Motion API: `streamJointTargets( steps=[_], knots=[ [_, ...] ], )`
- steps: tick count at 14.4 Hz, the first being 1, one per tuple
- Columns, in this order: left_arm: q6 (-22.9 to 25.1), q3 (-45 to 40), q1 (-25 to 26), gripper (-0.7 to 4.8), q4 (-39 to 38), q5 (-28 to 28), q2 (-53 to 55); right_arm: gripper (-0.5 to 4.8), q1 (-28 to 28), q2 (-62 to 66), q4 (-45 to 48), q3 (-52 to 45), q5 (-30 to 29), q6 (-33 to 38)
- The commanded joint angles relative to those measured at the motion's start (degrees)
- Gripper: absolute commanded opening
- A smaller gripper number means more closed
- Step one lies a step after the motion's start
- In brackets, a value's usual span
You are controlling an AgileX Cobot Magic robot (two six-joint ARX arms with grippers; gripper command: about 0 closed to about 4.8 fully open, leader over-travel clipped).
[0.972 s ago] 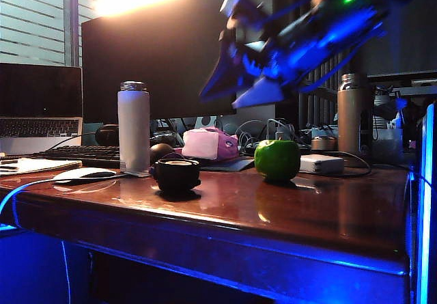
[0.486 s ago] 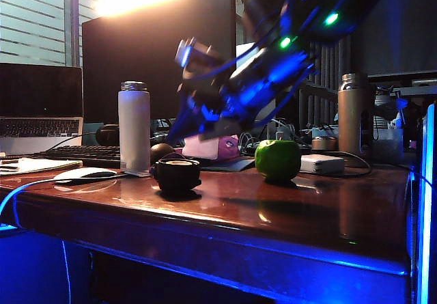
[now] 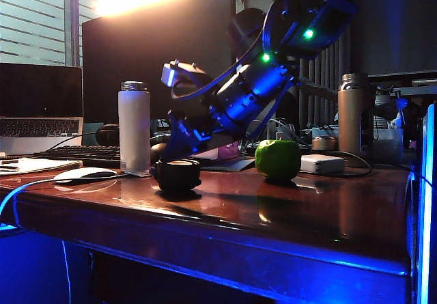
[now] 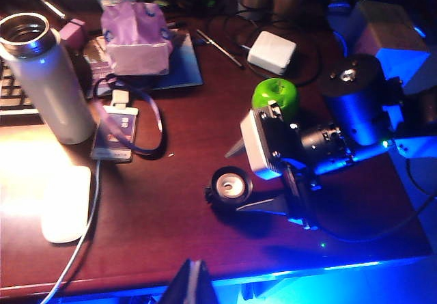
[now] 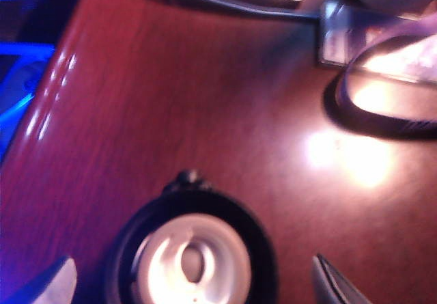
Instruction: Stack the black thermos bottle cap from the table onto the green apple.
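Observation:
The black thermos bottle cap (image 3: 176,174) stands mouth-up on the table (image 3: 300,215), its pale inner ring showing (image 5: 194,256). To its right, a short way off, sits the green apple (image 3: 277,159), also seen in the left wrist view (image 4: 274,95). My right gripper (image 3: 174,155) has come down over the cap (image 4: 230,186). It is open, one fingertip (image 5: 48,287) on each side of the cap, with gaps between fingertips and cap. My left gripper (image 4: 194,283) hangs shut over the table's front edge, empty.
A white thermos bottle (image 3: 134,126) stands left of the cap, with a mouse (image 4: 65,205) and a lanyard card (image 4: 116,133) nearby. A pink pack (image 4: 135,37), a white charger (image 4: 272,51) and a metal bottle (image 3: 349,113) line the back.
My right arm has swung down and to the left, from high above the apple to the cap, with its jaws open. The cap, the apple and the left arm have not moved.

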Motion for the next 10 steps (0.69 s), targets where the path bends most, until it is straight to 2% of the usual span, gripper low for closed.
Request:
streamJointTargets(
  steps=[1, 10],
  knots=[
    [0.4, 0.2, 0.0, -0.04, 0.4, 0.4, -0.1, 4.79, 0.2, 0.8, -0.2, 0.8, 0.2, -0.5],
    [0.4, 0.2, 0.0, -0.03, 0.4, 0.3, -0.1, 4.79, 1.1, 4.5, -1.3, 3.7, 1.2, -0.5]
  ],
)
